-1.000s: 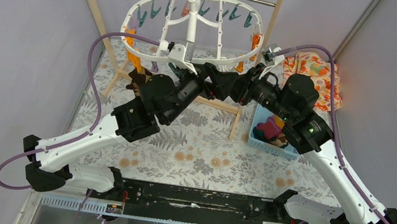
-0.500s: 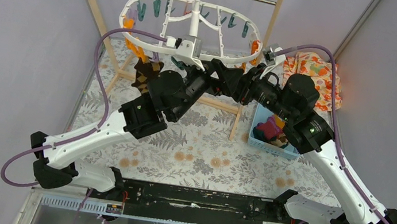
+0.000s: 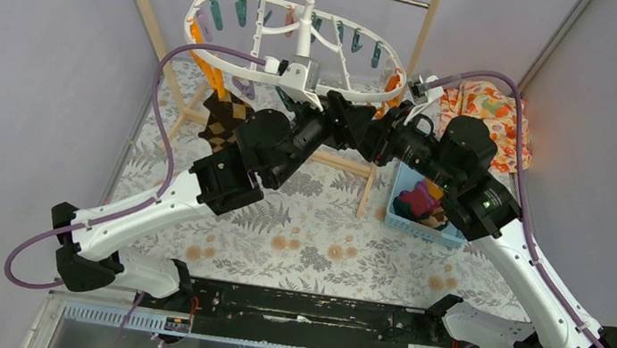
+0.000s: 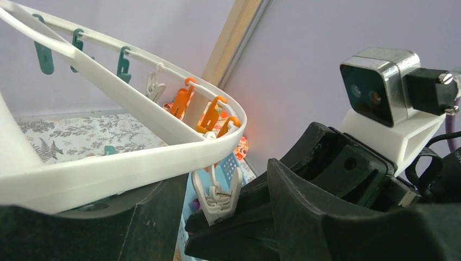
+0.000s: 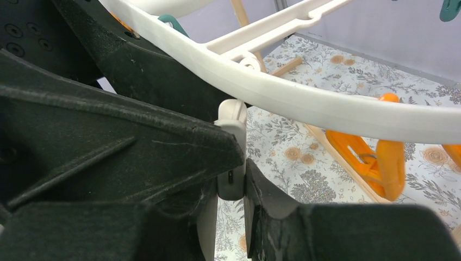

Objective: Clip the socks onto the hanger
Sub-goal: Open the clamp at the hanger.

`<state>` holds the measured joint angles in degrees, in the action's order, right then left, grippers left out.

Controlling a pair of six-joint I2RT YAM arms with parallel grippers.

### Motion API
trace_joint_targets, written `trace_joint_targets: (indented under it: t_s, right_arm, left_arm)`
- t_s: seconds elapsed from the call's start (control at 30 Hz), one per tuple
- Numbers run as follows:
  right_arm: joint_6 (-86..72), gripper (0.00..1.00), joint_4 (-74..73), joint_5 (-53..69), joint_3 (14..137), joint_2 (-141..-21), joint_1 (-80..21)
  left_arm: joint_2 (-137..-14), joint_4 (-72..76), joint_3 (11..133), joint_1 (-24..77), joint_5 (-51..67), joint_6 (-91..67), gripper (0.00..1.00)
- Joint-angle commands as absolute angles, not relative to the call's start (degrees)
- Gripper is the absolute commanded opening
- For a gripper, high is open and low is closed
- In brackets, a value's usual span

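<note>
The white oval hanger [image 3: 219, 5] hangs by its hook from the rack's rail, with teal and orange pegs along its rim. The brown checked sock [image 3: 223, 123] hangs under its left side. My right gripper [image 5: 232, 182] is shut on a white peg [image 5: 230, 117] dangling from the near rim [image 5: 304, 100]. The same peg shows in the left wrist view [image 4: 217, 191]. My left gripper [image 4: 225, 217] is open around that spot, and the rim [image 4: 108, 174] lies across its left finger. Both grippers meet under the hanger's near edge [image 3: 340, 115]. The magenta sock [image 3: 414, 202] lies in the basket.
A blue basket [image 3: 450, 235] stands at right on the floral table. An orange floral cloth [image 3: 489, 108] lies behind it. The wooden rack's legs and crossbar [image 3: 342, 162] stand under the hanger. Purple cables loop from both arms.
My left arm has shifted slightly right. The hanger has swung slightly with it. The brown sock has come more into view at the left. The right arm has barely moved.
</note>
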<state>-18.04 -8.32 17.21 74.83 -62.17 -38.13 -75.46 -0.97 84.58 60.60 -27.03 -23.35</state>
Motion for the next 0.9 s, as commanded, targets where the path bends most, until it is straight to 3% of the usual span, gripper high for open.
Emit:
trace_joint_targets:
  t_s: [0.0, 0.07, 0.13, 0.43, 0.5, 0.57, 0.73, 0.87]
  right_arm:
    - [-18.40, 0.00, -5.29, 19.63, 77.47, -61.21, -38.83]
    - [-18.52, 0.00, -5.04, 19.81, 77.56, -61.30, -38.78]
    - [-18.77, 0.00, -4.81, 20.09, 77.53, -61.35, -38.78]
    - [-19.11, 0.00, -4.48, 20.54, 77.06, -61.27, -38.78]
    - [-18.79, 0.00, -4.45, 20.45, 76.64, -61.19, -38.76]
    - [-18.29, 0.01, -4.25, 20.48, 76.04, -60.86, -38.82]
    - [-16.83, 0.45, -4.77, 19.81, 74.83, -59.44, -38.82]
    - [-15.63, 0.60, -6.72, 16.37, 72.14, -56.88, -38.82]
  left_arm:
    - [-73.99, -0.64, 82.42, 60.55, -25.75, -21.82, 0.62]
    - [-73.22, -0.40, 81.66, 60.51, -26.02, -21.84, 0.56]
    - [-72.70, -0.22, 81.18, 60.55, -26.09, -21.80, 0.38]
    - [-72.42, -0.24, 80.85, 60.59, -26.08, -21.72, 0.13]
    - [-72.55, -0.26, 80.95, 60.53, -25.95, -21.56, 0.02]
    - [-72.64, -0.26, 80.94, 60.56, -25.93, -21.36, 0.00]
    - [-72.69, -0.46, 80.95, 60.50, -25.81, -21.43, 0.00]
    - [-72.09, -0.44, 80.60, 60.47, -26.04, -21.36, 0.00]
